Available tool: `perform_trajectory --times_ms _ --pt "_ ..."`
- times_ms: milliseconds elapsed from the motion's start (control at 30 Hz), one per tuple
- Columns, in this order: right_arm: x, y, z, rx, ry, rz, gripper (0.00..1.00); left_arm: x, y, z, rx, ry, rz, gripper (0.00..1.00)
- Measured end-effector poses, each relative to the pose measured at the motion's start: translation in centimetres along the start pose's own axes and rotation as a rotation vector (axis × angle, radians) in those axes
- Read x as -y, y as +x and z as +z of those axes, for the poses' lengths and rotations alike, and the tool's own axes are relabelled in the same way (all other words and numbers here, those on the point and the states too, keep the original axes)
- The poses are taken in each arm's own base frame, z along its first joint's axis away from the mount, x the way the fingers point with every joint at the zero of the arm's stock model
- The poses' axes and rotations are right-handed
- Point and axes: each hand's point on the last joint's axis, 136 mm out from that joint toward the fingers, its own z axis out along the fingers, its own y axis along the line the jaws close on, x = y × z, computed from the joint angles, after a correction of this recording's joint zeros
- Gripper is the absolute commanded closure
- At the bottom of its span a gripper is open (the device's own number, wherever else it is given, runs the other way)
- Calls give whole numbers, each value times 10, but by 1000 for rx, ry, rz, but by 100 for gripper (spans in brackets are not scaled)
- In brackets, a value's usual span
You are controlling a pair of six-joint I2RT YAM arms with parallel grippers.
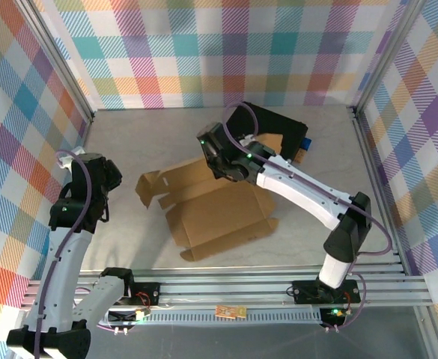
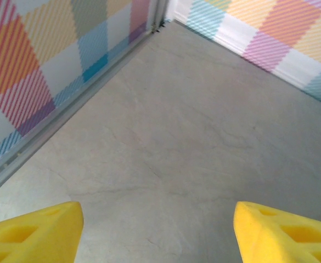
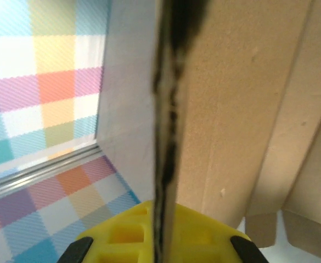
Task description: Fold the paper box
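Note:
The paper box (image 1: 211,213) is a flat brown die-cut cardboard sheet with flaps, held up over the middle of the table. My right gripper (image 1: 220,169) is over its far edge and shut on the cardboard. In the right wrist view the sheet's edge (image 3: 165,137) runs straight up between the yellow fingers (image 3: 122,235), with the brown panel (image 3: 242,109) to its right. My left gripper (image 1: 106,182) hangs at the table's left, apart from the box. Its yellow fingers (image 2: 34,233) stand wide open over bare grey table (image 2: 171,142).
A black case (image 1: 275,127) lies at the back behind the right arm, with something blue (image 1: 306,142) at its right end. Checked walls and metal rails (image 1: 379,172) close in the table on the left, back and right. Bare table lies left of the box.

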Motion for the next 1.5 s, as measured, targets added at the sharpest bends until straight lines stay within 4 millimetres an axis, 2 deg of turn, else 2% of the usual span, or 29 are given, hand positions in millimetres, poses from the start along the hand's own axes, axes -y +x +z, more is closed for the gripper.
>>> perform_trajectory --times_ms 100,167,333,500,667,767,900,1133,1233,1333,1500 --pt "15 -22 30 40 11 33 100 12 3 2 -9 63 24 32" --pt "16 -38 44 61 5 51 100 20 12 7 -32 109 37 34" --pt "2 -66 66 60 -88 105 100 33 52 27 -156 177 59 39" --pt "8 -84 83 61 -130 111 100 58 70 43 -248 275 58 43" --pt "0 -103 78 62 -176 124 100 78 81 53 -280 370 73 45" --pt "0 -115 69 72 -188 140 100 88 83 58 -270 424 128 51" --pt "1 -125 63 78 -191 153 100 102 91 78 -253 486 229 53" --pt "9 -122 65 54 -148 145 100 134 132 130 -334 616 369 53" --pt "8 -121 65 47 -137 143 100 145 147 145 -374 672 404 54" --pt "8 -120 67 45 -133 142 100 158 154 149 -383 728 423 54" --pt "11 -116 74 37 -140 141 100 174 155 143 -365 777 457 53"
